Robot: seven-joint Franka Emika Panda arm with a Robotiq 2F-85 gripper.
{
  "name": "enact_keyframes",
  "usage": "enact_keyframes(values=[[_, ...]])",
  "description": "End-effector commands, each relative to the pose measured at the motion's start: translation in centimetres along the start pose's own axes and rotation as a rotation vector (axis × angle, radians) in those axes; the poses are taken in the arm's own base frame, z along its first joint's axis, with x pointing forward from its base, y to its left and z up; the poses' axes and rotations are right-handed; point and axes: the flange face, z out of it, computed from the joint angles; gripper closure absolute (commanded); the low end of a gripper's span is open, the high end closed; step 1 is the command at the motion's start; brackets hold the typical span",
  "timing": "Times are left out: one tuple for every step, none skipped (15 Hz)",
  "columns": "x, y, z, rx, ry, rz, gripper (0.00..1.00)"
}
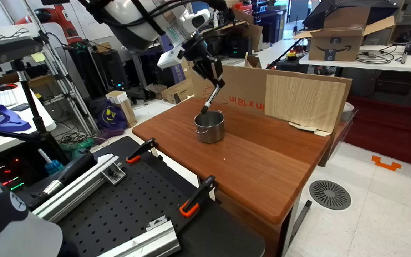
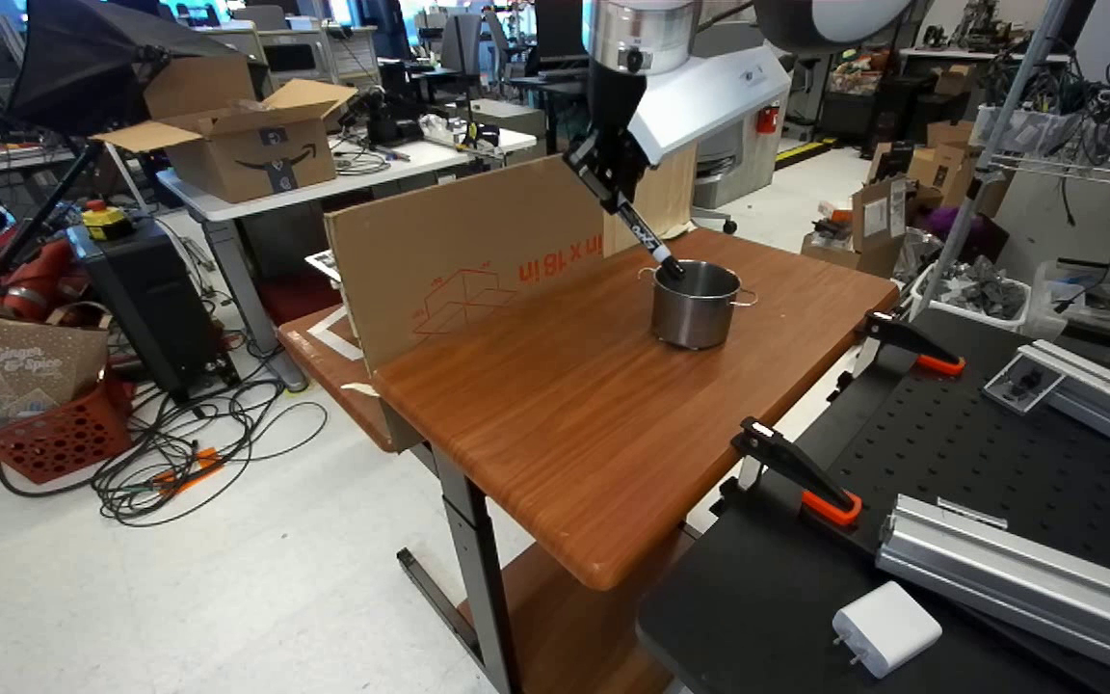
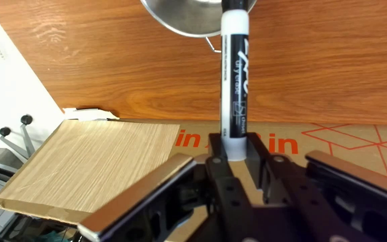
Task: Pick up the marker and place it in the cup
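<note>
- Marker [image 3: 234, 84]: white barrel, black label with white lettering, black cap
- Cup [image 1: 209, 132]: shiny silver-grey
- Gripper [image 3: 235, 148]: mostly black
- Table [image 2: 555, 414]: reddish brown, streaked with wood grain
- Cardboard [image 2: 478, 251]: brown, printed with red letters and a red line drawing
- Panel [image 1: 304, 101]: pale tan, finely striped
- Clamps [image 1: 198, 195]: black with bright orange ends
- Board [image 1: 120, 210]: black, dotted with rows of holes
- Box [image 1: 335, 45]: brown, with a dark curved arrow
- Basket [image 2: 64, 439]: red, patterned with small holes
</note>
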Motion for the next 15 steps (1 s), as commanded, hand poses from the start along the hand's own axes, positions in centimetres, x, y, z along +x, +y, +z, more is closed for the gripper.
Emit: enact_keyframes(values=[[-1.2, -0.1, -0.2, -0.005, 0.026, 0.006, 0.95], [-1.5, 0.0, -0.1, -0.007, 0.025, 0.01, 0.95], [-1.7, 0.1, 0.0, -0.01, 0.025, 0.017, 0.95], [-1.8, 0.2, 0.0, -0.013, 0.027, 0.02, 0.95], [-2.0, 0.3, 0.1, -0.015, 0.026, 0.026, 0.95], [-2.1, 0.4, 0.3, -0.019, 0.022, 0.029, 0.95], [-2.2, 0.5, 0.5, -0.021, 0.02, 0.033, 0.95], [-2.3, 0.5, 0.8, -0.021, 0.018, 0.035, 0.95], [-2.4, 0.5, 1.0, -0.025, 0.013, 0.033, 0.95], [-2.5, 0.5, 1.3, -0.032, 0.01, 0.033, 0.95], [-2.7, 0.5, 1.5, -0.036, 0.003, 0.031, 0.95], [-2.8, 0.6, 1.9, -0.042, -0.002, 0.031, 0.95], [-2.9, 0.6, 2.2, -0.046, -0.008, 0.031, 0.95], [-3.0, 0.8, 2.5, -0.054, -0.014, 0.032, 0.95], [-3.1, 0.9, 2.7, -0.06, -0.019, 0.034, 0.95]])
